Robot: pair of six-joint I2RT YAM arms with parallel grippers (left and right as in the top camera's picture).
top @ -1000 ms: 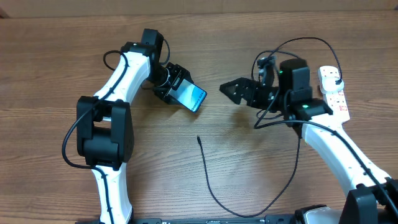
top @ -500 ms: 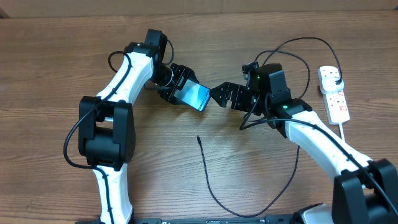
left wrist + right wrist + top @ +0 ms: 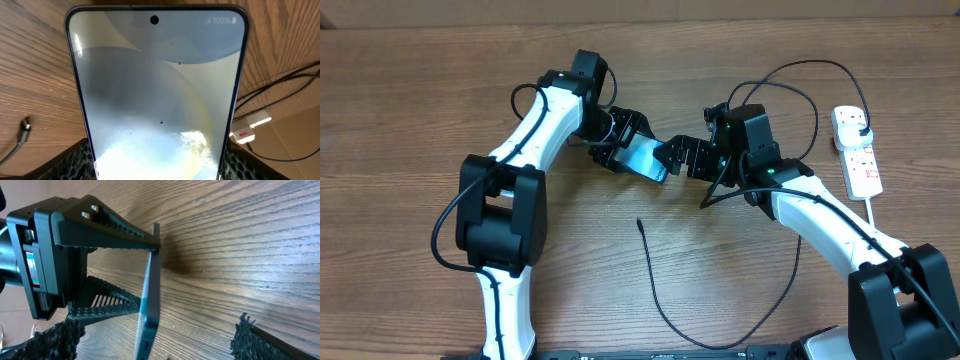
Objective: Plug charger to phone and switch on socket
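Left claw [image 3: 628, 148] grips the slim cyan-screened phone [image 3: 646, 160] by its edges — its long axis points at the right claw [image 3: 672, 160].
That claw, spread wide, straddles the phone's free end edge-on.

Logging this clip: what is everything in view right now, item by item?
phone: one, dark edges with a lit pale-blue screen, centre, held in the left end effector.
charger: one, thin black cable, connector tip lying free on the table below the phone.
power strip: one, white with red markings, far right.
table: one, brown wood grain, under everything.
left end effector: one, black, closed on the phone's long edges.
right end effector: one, black, open, facing the phone's free end.
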